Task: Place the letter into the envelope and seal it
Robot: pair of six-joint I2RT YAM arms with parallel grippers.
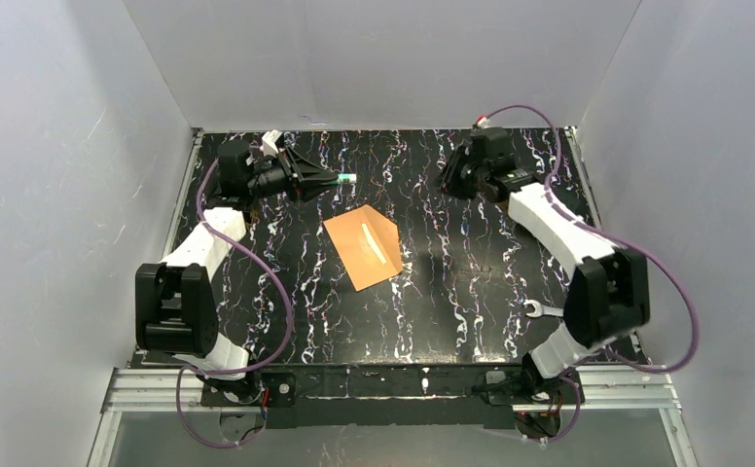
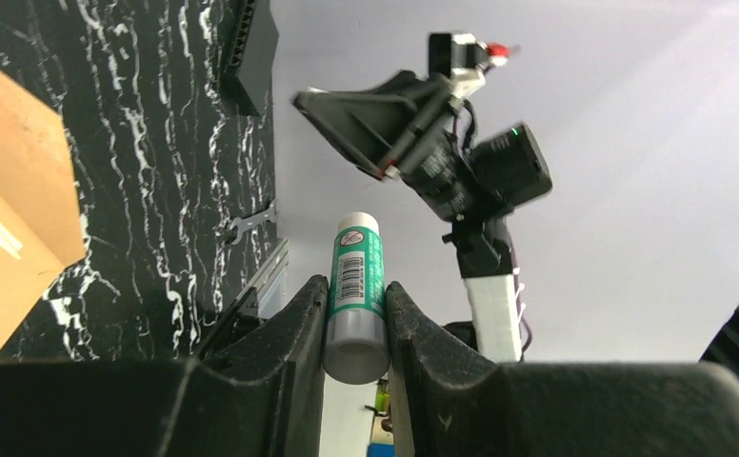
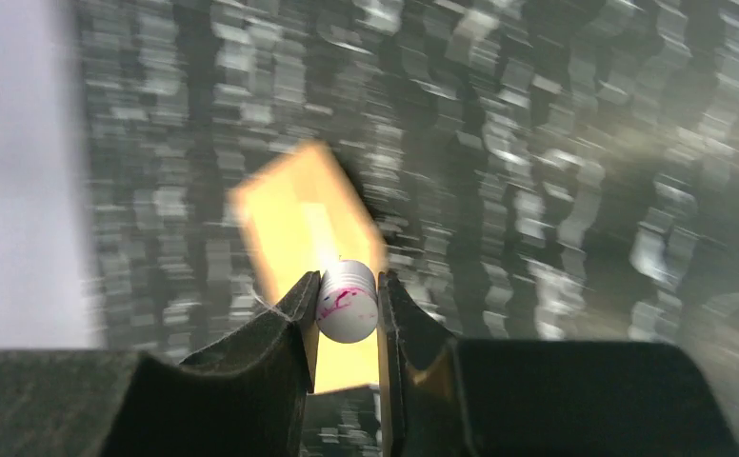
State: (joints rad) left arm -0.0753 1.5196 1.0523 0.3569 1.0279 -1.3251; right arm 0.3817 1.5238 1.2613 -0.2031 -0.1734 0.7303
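One wrench lies well right of the envelope.

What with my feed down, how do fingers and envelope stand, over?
Left fingers shut on glue stick. Right fingers shut on small white round piece. Envelope flat mid-table, untouched. Wrench well aside, nothing blocking.

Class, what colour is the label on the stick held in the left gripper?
Green, with a white barcode patch; the stick shows best in left wrist view.
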